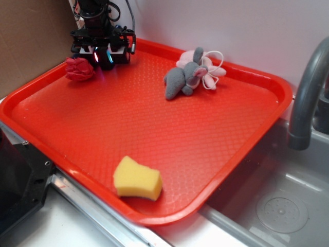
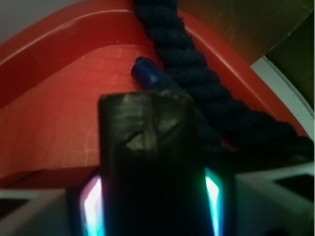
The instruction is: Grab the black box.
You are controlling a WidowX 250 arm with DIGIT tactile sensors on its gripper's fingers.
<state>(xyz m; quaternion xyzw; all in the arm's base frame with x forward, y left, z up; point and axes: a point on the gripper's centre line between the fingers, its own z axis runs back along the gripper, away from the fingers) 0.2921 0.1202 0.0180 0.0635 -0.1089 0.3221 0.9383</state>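
Note:
The black box (image 2: 147,142) is a small matte black block that fills the gap between my two lit fingers in the wrist view. My gripper (image 2: 152,196) is shut on it, a finger against each side. In the exterior view my gripper (image 1: 103,55) is low over the far left corner of the red tray (image 1: 154,218), with the box's dark end (image 1: 106,64) showing between the glowing pads. A dark blue rope (image 2: 197,69) lies just beyond the box, along the tray rim. Its red knot ball (image 1: 78,68) lies just left of my gripper.
A grey and pink plush toy (image 1: 193,74) lies at the tray's back middle. A yellow sponge (image 1: 137,179) lies near the front rim. A grey faucet (image 1: 308,92) and sink (image 1: 277,200) are on the right. A brown cardboard wall (image 1: 31,36) stands behind on the left.

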